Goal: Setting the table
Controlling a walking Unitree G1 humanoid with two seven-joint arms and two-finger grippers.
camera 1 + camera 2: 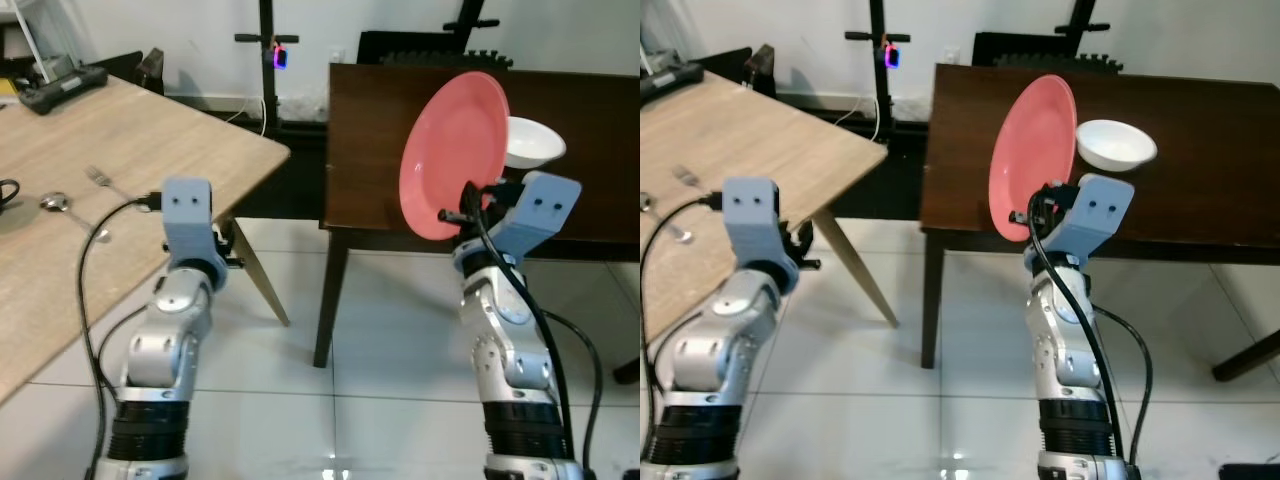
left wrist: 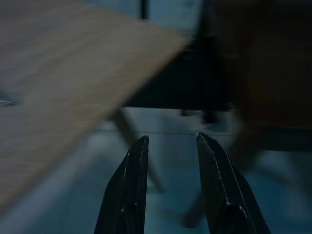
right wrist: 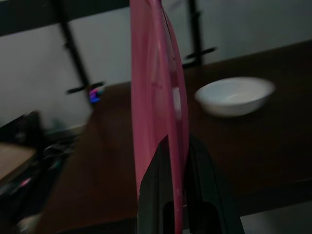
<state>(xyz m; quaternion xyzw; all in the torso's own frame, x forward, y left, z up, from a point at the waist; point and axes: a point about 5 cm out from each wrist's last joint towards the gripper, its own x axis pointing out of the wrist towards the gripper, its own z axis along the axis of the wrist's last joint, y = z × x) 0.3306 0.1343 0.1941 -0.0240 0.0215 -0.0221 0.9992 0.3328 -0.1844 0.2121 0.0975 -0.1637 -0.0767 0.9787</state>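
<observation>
So the right gripper [image 3: 176, 195] is pinching the pink plate [image 1: 455, 150] by its lower rim, holding it on edge in front of the near side of the dark table [image 1: 590, 110], with the white bowl [image 1: 533, 142] just past it. The left gripper [image 2: 170, 185] hangs empty over the floor beside the light wooden table [image 1: 130, 150], fingers spread a little. I'd keep the pinch firm, since a plate held by the edge probably wants to swing, and tip it flat low over the tabletop, away from the fork [image 1: 105, 182] and spoon [image 1: 60, 204], before letting go.

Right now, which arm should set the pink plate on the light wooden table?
Right. The right gripper is shut on the pink plate's rim, holding it on edge in front of the dark table. The left gripper is open, beside the light wooden table, free to steady the plate.
</observation>
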